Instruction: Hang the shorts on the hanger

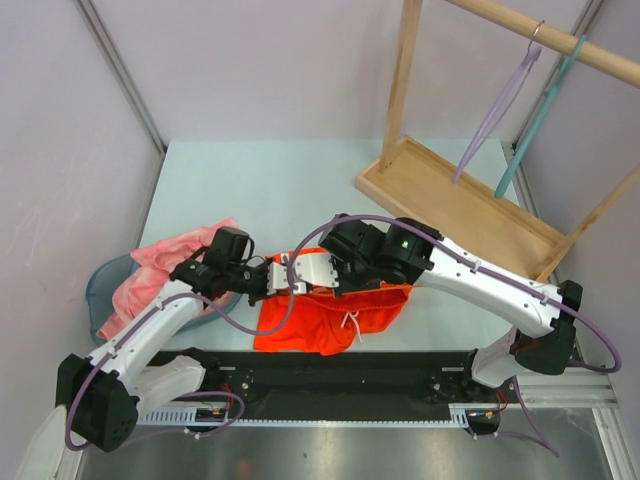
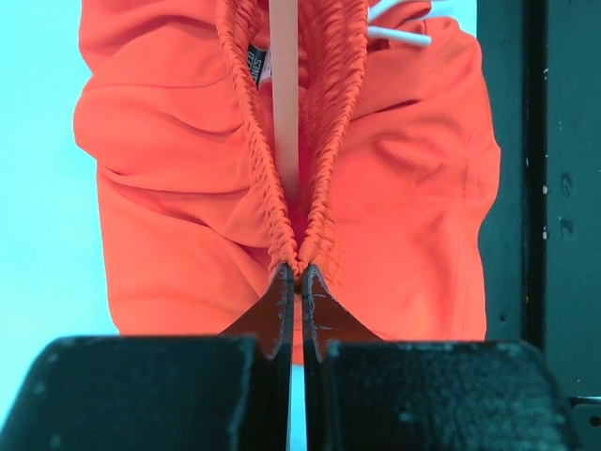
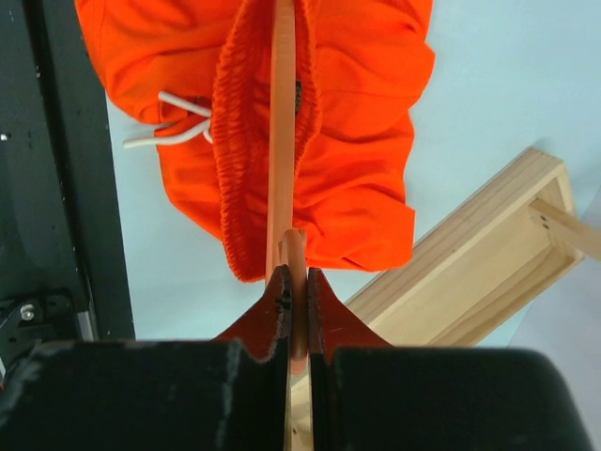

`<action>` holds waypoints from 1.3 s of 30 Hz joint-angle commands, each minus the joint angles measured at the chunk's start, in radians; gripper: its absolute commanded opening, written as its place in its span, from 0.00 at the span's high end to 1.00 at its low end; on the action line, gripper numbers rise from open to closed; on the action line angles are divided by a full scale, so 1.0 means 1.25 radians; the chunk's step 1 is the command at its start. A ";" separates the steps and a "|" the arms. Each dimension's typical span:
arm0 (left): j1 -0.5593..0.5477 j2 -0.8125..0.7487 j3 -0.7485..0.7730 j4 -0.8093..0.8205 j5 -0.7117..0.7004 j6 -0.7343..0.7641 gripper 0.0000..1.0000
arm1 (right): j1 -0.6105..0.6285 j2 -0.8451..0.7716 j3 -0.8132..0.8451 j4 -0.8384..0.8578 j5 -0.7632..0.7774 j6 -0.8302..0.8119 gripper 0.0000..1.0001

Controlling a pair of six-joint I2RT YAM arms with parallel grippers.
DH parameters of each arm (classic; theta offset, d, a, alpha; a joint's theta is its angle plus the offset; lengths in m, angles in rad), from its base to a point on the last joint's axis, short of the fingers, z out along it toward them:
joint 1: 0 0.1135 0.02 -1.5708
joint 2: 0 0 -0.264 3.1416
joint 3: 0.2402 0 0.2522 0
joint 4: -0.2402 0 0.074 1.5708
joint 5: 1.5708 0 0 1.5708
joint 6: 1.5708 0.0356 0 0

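Caught mid-threading low over the near table [image 1: 250, 190]: left gripper [image 2: 299, 282] jaws pinched on the shorts [image 1: 320, 320] waistband, right gripper [image 3: 297, 282] jaws pinched on the hanger [image 3: 282, 122] bar inside that waistband; next, probably draw band along bar.

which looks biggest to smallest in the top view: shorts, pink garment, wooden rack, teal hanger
1. wooden rack
2. shorts and pink garment: about alike, both partly covered, so no ranking between them
3. teal hanger, a thin strip
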 commanded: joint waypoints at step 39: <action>-0.006 0.057 0.029 0.101 0.011 -0.089 0.51 | -0.101 -0.135 -0.134 0.416 -0.272 -0.022 1.00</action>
